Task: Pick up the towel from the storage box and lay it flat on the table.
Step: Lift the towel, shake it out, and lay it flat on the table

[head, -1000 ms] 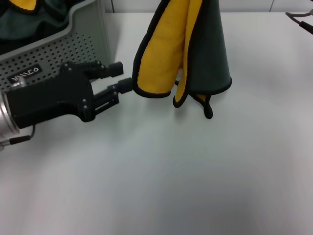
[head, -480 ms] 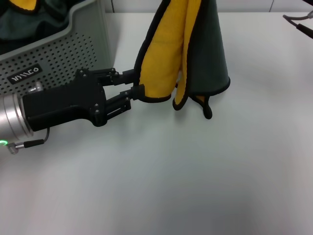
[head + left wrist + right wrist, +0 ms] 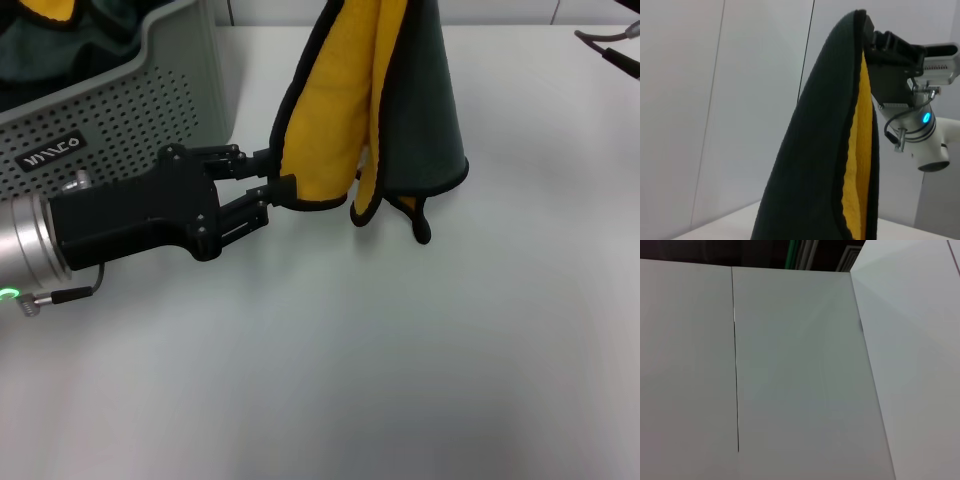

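Above the plain white table (image 3: 400,350), the yellow-and-dark-green cloth towel (image 3: 380,110) hangs folded. At its eight o'clock corner the left gripper (image 3: 272,172) has fingers apart around the black edging. Only the left wrist view shows the right gripper (image 3: 875,37) clamping the towel's top.

Head view: even, soft overhead light, moderately bright. White table (image 3: 420,340) shows faint diffuse sheen, no hard glare. Soft shadow under left gripper (image 3: 278,178) and below hanging towel (image 3: 375,110). Slight blur overall. Left wrist view: dim, towel's dark face nearly featureless, close and soft-focused. Right wrist view: flat grey panels, low contrast.
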`<state>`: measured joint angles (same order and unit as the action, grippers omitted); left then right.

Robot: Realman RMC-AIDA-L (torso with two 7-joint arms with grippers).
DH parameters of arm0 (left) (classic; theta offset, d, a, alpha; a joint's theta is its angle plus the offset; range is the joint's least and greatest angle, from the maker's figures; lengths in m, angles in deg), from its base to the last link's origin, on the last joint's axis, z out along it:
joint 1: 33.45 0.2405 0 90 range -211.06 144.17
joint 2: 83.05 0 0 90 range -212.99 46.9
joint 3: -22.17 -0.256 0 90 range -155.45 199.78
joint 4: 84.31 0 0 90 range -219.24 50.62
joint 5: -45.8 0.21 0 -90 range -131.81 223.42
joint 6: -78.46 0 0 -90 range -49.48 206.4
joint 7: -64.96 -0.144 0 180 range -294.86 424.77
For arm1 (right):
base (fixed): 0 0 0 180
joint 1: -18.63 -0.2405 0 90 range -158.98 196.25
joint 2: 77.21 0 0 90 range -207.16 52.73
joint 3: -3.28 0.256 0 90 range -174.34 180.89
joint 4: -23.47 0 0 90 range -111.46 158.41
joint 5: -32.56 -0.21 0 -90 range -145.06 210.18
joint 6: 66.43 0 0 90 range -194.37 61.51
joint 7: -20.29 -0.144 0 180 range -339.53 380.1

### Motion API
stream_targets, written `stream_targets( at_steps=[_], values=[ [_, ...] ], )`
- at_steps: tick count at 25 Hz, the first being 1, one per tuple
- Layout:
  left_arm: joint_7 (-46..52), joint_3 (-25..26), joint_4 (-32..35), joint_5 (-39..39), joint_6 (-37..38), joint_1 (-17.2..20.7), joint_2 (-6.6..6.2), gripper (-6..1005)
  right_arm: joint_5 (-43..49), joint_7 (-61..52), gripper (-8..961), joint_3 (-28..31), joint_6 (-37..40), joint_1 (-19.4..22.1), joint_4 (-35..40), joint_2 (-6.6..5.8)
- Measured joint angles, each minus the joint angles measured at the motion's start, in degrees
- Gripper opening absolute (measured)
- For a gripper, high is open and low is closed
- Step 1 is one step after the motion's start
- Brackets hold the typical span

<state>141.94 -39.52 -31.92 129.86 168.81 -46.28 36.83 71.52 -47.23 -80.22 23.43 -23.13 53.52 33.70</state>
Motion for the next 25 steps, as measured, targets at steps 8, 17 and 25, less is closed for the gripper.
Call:
stream_targets(
  at_steps=[8,17,25],
  values=[
    [-0.9,0.1,-0.3,0.3,0.0,0.0,0.0,225,0.0,0.1,7,0.0,0.0,0.3,0.2,0.0],
    [-0.8,2.7,-1.9,-0.6,1.0,-0.7,-0.06,43,2.0,-0.7,8,0.0,-0.1,1.1,-0.1,-0.36],
    [1.3,12.9,-0.5,-5.2,6.2,-3.0,-0.53,20,4.1,-3.8,8,3.2,-0.4,2.5,0.1,-4.0]
  ],
)
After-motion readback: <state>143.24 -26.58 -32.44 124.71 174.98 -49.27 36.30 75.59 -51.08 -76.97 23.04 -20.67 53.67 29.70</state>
